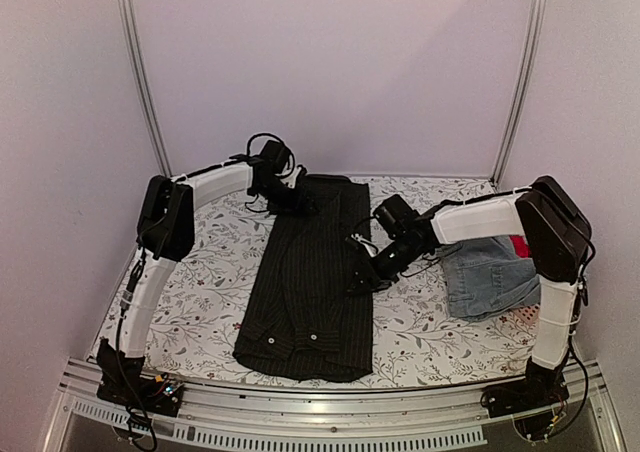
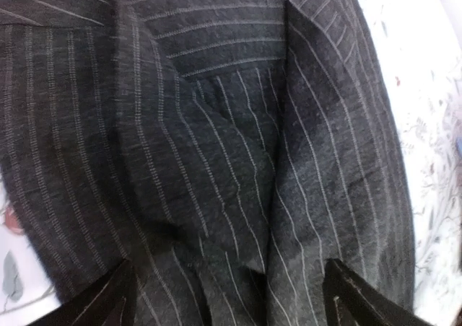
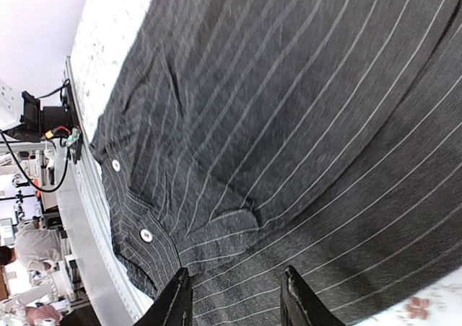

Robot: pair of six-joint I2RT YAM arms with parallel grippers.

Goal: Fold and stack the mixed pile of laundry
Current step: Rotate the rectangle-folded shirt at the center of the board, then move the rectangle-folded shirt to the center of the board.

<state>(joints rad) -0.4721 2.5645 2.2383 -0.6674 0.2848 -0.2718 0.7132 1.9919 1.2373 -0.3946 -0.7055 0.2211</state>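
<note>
Left wrist: left hand (image 2: 231,301) spread wide over shirt (image 2: 216,124)

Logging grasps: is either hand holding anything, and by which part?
Nothing appears held: the left hand and the right hand both stand open over the black pinstriped shirt, no cloth pinched.

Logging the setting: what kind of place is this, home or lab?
Most likely a robotics lab cell, not a home: metal frame posts against bare walls, a floral-covered table edged by an aluminium rail, cables and equipment beyond it.
</note>
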